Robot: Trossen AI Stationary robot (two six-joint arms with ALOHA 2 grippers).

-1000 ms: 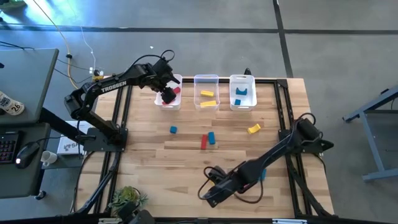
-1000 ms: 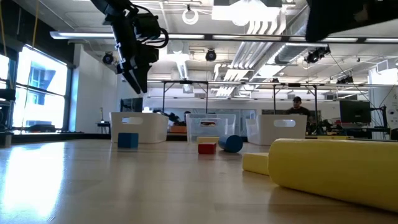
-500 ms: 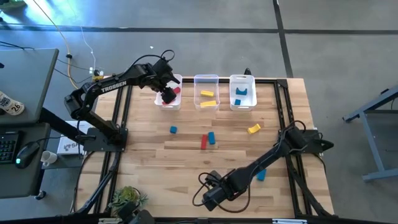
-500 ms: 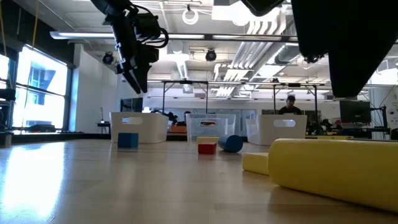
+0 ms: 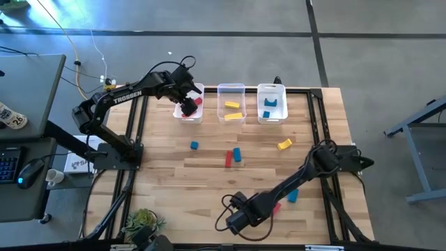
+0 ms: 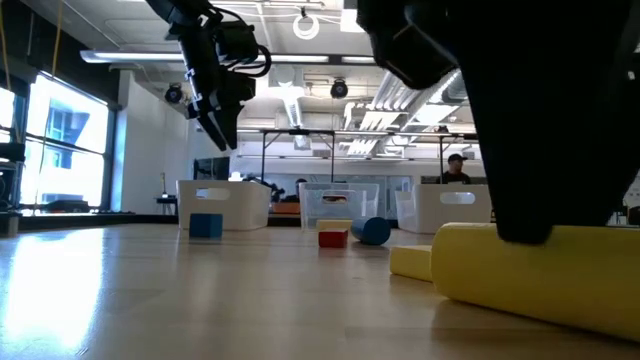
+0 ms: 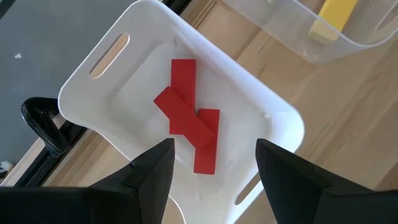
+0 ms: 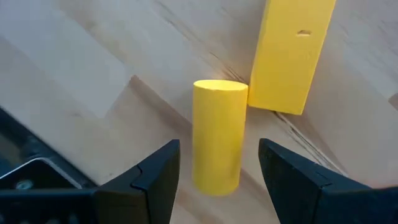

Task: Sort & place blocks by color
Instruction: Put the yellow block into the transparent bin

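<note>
Near the table's front edge lie a yellow cylinder point(image 8: 216, 134) on its side and a yellow bar point(image 8: 289, 56) flat beside it. My right gripper point(image 8: 217, 186) stands open above the cylinder's near end, pointing steeply down, one finger on each side and clear of it. In the high view the right gripper point(image 5: 235, 222) hides both. My left gripper point(image 7: 214, 186) hangs open over the left bin point(image 7: 81, 87), which holds three red blocks point(image 7: 186, 118). Loose blocks lie mid-table: blue point(image 5: 194, 145), red point(image 5: 228, 159), blue point(image 5: 237, 154), yellow point(image 5: 284, 144).
Three bins stand in a row at the far edge: left point(image 5: 189, 104) with red, middle point(image 5: 231, 103) with yellow, right point(image 5: 272, 103) with blue blocks. Beside my right arm lie a blue block point(image 5: 293, 196) and a red one point(image 5: 277, 207). A person stands in the room behind.
My right gripper has come down toward the yellow cylinder and a little toward the table's near edge, tipping more steeply downward. Its dark bulk now fills the right of the low view. It has stayed open. The blocks have not moved.
</note>
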